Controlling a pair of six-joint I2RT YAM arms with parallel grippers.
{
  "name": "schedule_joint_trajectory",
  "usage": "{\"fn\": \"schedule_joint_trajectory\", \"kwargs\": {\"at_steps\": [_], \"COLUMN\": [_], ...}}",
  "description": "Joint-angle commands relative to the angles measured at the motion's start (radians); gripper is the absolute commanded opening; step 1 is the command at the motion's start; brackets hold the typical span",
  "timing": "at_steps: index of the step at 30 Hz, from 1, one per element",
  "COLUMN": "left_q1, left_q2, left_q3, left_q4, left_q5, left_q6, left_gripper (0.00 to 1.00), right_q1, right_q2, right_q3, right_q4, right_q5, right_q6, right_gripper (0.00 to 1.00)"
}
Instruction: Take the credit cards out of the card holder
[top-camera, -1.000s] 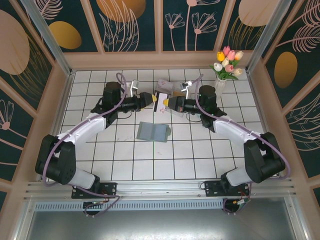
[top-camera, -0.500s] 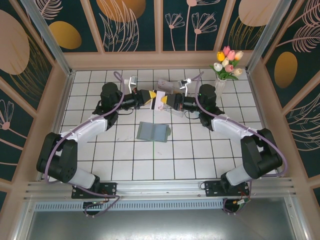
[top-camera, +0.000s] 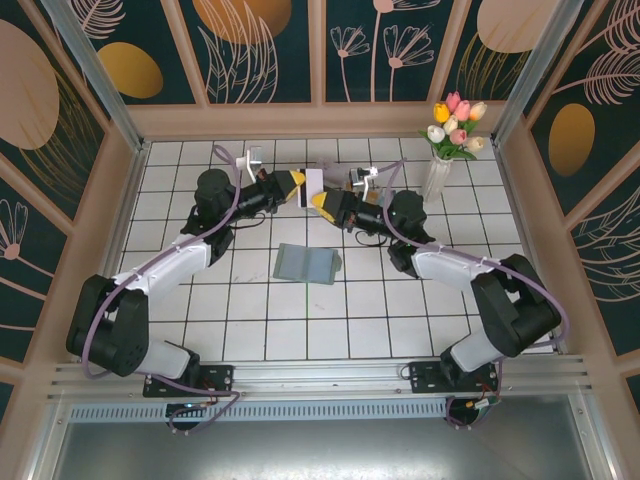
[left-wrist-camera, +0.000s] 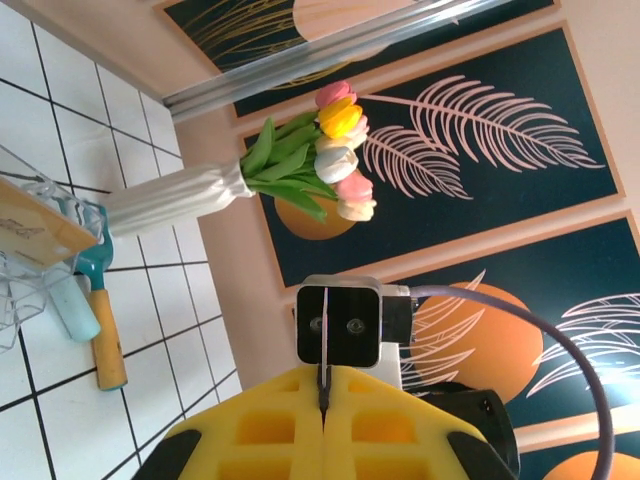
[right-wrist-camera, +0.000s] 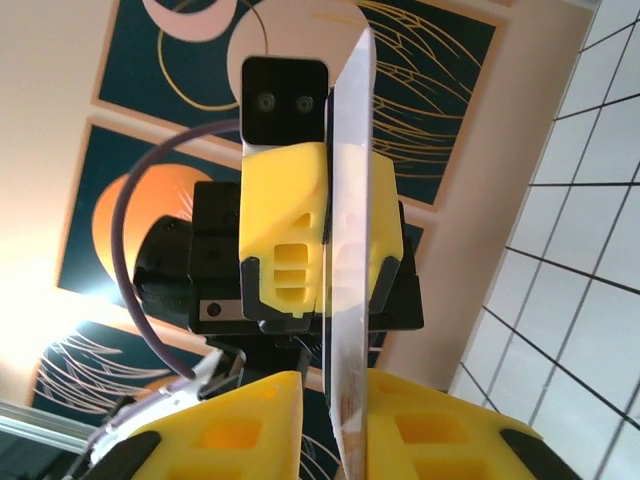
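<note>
One pale credit card (top-camera: 314, 186) hangs in the air at the back of the table, between the two grippers facing each other. My left gripper (top-camera: 301, 187) is shut on it; in the left wrist view the card (left-wrist-camera: 324, 345) shows as a thin edge pinched between the yellow fingers (left-wrist-camera: 270, 430). My right gripper (right-wrist-camera: 335, 405) stands a little open around the card's (right-wrist-camera: 348, 240) other end, with a gap on one side. The grey-green card holder (top-camera: 307, 264) lies flat on the tiles, nearer the arms than both grippers.
A white vase of tulips (top-camera: 450, 135) stands at the back right. A clear plastic tray (left-wrist-camera: 20, 290) and a teal garden fork with an orange handle (left-wrist-camera: 100, 335) lie below the grippers. Wooden walls close the back and sides.
Both grippers rose with the card. The left gripper closed on the card and the right gripper loosened its hold.
</note>
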Motion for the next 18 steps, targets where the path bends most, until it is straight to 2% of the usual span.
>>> {"fn": "schedule_joint_trajectory", "kwargs": {"at_steps": [1, 7, 11, 13, 14, 15, 16, 18], "left_q1": [-0.006, -0.006, -0.005, -0.005, -0.005, -0.004, -0.005, -0.003], "left_q2": [-0.029, -0.041, -0.045, -0.048, -0.052, -0.059, -0.068, -0.082], "left_q3": [-0.019, -0.039, -0.040, -0.033, -0.026, -0.018, -0.010, 0.006], "left_q4": [0.054, 0.031, -0.006, -0.048, -0.087, -0.138, -0.204, -0.319], "left_q5": [-0.035, -0.047, -0.054, -0.062, -0.076, -0.096, -0.125, -0.180], "left_q6": [-0.030, -0.027, -0.019, -0.001, 0.016, 0.041, 0.069, 0.134], "left_gripper": [0.00, 0.00, 0.00, 0.00, 0.04, 0.09, 0.19, 0.47], "right_q1": [0.000, 0.002, 0.002, 0.001, 0.000, -0.001, -0.003, -0.011], "right_q2": [0.037, 0.066, 0.060, 0.054, 0.046, 0.037, 0.023, -0.004], "right_q3": [-0.017, -0.007, -0.022, -0.027, -0.028, -0.028, -0.027, -0.024], "right_q4": [0.148, 0.172, 0.200, 0.188, 0.163, 0.133, 0.086, -0.006], "right_q5": [0.053, 0.068, 0.087, 0.095, 0.101, 0.106, 0.114, 0.125], "right_q6": [0.075, 0.086, 0.071, 0.049, 0.029, 0.006, -0.030, -0.120], "right_gripper": [0.21, 0.17, 0.10, 0.04, 0.00, 0.00, 0.00, 0.00]}}
